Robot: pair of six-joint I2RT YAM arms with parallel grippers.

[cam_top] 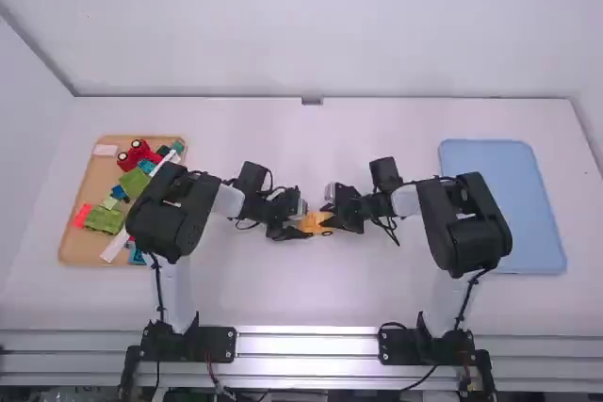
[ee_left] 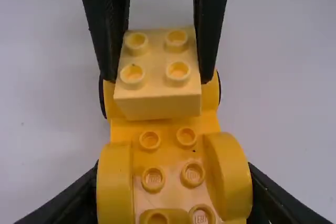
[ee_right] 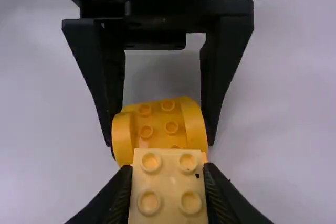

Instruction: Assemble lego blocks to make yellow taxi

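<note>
In the high view my left gripper [cam_top: 294,225] and my right gripper [cam_top: 337,217] face each other mid-table, with the yellow car base [cam_top: 311,224] between them. The left wrist view has my left gripper [ee_left: 173,200] shut on the sides of the car base [ee_left: 165,156], at its end with curved fenders. Over the far end is a pale yellow brick [ee_left: 157,90], pinched by the other gripper. From the right wrist view, my right gripper [ee_right: 169,184] is shut on that brick [ee_right: 169,187], studs up. Whether the brick touches the base's studs I cannot tell.
At the left of the table lies a tan tray [cam_top: 71,249] holding several loose blocks, including a red car piece [cam_top: 138,153] and green blocks [cam_top: 104,220]. A blue tray [cam_top: 499,200] lies at the right.
</note>
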